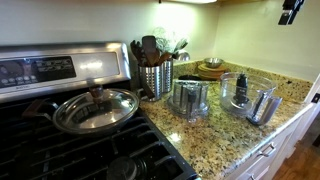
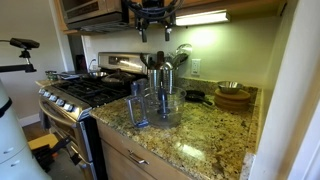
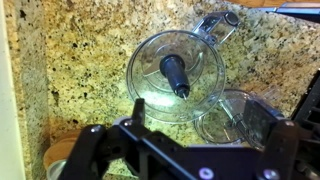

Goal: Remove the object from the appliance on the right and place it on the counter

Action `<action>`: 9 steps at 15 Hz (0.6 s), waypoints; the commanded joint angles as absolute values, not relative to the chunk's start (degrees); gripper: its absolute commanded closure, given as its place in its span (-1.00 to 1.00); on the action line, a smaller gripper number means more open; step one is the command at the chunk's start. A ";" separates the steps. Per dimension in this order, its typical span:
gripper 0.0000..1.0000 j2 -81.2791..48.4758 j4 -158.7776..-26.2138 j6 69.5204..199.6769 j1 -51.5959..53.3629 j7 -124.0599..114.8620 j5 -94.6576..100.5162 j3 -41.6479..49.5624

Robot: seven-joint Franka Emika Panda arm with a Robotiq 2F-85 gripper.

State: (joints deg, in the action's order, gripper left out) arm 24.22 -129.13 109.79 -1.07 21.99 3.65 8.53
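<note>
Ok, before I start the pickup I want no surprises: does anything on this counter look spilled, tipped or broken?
Nothing stands out. The clear processor bowl stands upright with its dark spindle centred, a second clear container sits upright beside it, and the granite counter shows no spill. The gripper hangs open above them.

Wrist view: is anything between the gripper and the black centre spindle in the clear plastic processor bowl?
Nothing visible. The gripper hangs open high above the clear plastic processor bowl, which shows no lid, and the black centre spindle stands exposed below.
</note>
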 commanded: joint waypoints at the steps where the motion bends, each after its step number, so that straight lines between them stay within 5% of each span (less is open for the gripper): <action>1: -1.00 27.10 -134.76 113.73 -2.10 17.48 5.39 6.87; 9: -1.00 27.43 -141.41 120.56 -2.32 12.42 5.65 5.48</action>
